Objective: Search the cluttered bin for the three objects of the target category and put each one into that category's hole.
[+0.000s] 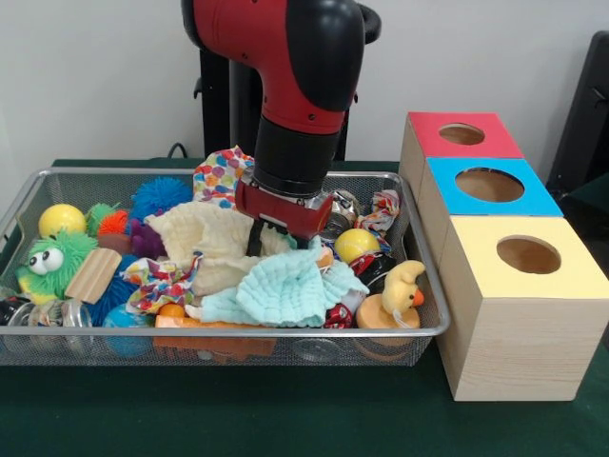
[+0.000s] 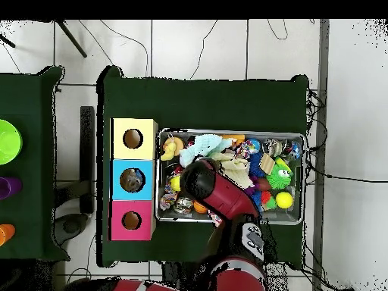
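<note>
The wire mesh bin [image 1: 433, 328] lies left of the three boxes and is full of clutter. It also shows in the overhead view [image 2: 303, 178]. Two wrinkly see-through plastic pieces [image 1: 71, 312] [image 1: 17, 311] lie in its near left corner. A silvery thing [image 1: 341, 211] sits behind the arm; I cannot tell if it is plastic or a can. My gripper [image 1: 278, 243] is down in the bin's middle, on the cream and pale blue cloths. The arm hides it in the overhead view. The blue-topped box's hole [image 1: 489, 184] [image 2: 132, 180] is the middle one; something pale shows inside it from overhead.
The red-topped box [image 1: 463, 134] stands behind the blue one and the yellow-topped box [image 1: 528, 255] in front. The bin holds a yellow duck [image 1: 400, 290], yellow balls [image 1: 61, 220], a green fuzzy toy [image 1: 49, 263], a blue spiky ball [image 1: 160, 197], a red can [image 1: 338, 315] and cloths [image 1: 285, 290].
</note>
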`<state>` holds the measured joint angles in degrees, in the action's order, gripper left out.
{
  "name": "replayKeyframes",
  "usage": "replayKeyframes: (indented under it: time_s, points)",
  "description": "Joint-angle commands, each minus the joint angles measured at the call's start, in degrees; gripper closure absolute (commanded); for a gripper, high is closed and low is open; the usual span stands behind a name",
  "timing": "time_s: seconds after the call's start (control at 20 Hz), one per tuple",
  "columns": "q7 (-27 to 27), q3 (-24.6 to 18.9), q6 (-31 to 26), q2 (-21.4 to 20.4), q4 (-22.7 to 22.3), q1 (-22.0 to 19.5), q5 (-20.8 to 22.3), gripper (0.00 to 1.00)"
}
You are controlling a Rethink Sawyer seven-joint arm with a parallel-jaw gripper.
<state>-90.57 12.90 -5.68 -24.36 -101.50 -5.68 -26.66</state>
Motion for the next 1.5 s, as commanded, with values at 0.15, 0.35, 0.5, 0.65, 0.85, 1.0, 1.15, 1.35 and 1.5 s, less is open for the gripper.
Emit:
replayKeyframes:
  time_s: [0.15,0.35,0.5,0.65,0.85,1.0,1.15,1.35,1.5]
  points:
    - [-6.4,-0.1,-13.5,-5.2,0.9,-2.7,3.1,0.00]
    - [-4.5,-0.1,-14.8,-6.8,0.6,-4.2,4.8,0.00]
    - [-3.1,-0.9,-14.8,-7.9,-0.2,-5.9,6.4,0.00]
    - [-2.3,-1.6,-15.3,-8.3,0.1,-7.4,8.0,0.00]
    - [-1.6,-2.9,-14.8,-9.0,-0.7,-9.4,10.1,0.00]
    - [-0.9,-4.2,-14.0,-9.3,-1.2,-11.4,11.8,0.00]
    - [-0.3,-5.5,-13.7,-9.2,-1.0,-13.4,13.2,0.00]
    - [0.0,-7.1,-13.5,-8.9,-0.3,-15.5,15.0,0.00]
    - [-0.1,-7.8,-13.6,-8.8,-0.2,-16.4,16.1,0.00]
